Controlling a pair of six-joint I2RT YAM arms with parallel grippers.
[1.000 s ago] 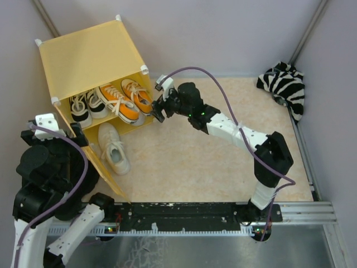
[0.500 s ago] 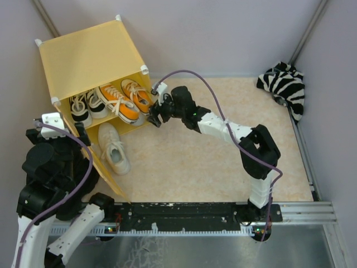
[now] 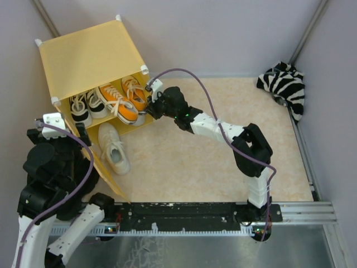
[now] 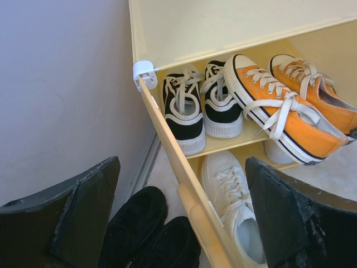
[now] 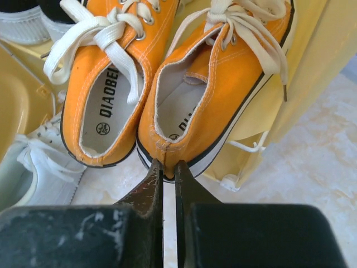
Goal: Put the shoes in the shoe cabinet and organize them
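The yellow shoe cabinet (image 3: 89, 56) stands at the far left with its door (image 4: 184, 184) swung open. On its inner shelf sit a black-and-white pair (image 4: 181, 111) and an orange pair (image 3: 117, 103). My right gripper (image 5: 168, 164) is shut, its tips pressed against the heel of the right orange shoe (image 5: 217, 84) at the shelf's front edge; it also shows in the top view (image 3: 150, 103). A white shoe (image 3: 113, 148) lies on the floor in front of the lower compartment. My left gripper (image 4: 183, 162) is wide open and empty above the door's edge.
A pair of black suede shoes (image 4: 145, 229) lies between the door and the left wall. The zebra-striped cloth bundle (image 3: 284, 86) sits in the far right corner. A metal rail (image 3: 189, 212) runs along the near edge.
My right gripper has moved left toward the cabinet, and the right orange shoe has slid a little further onto the shelf. The left arm has shifted slightly.
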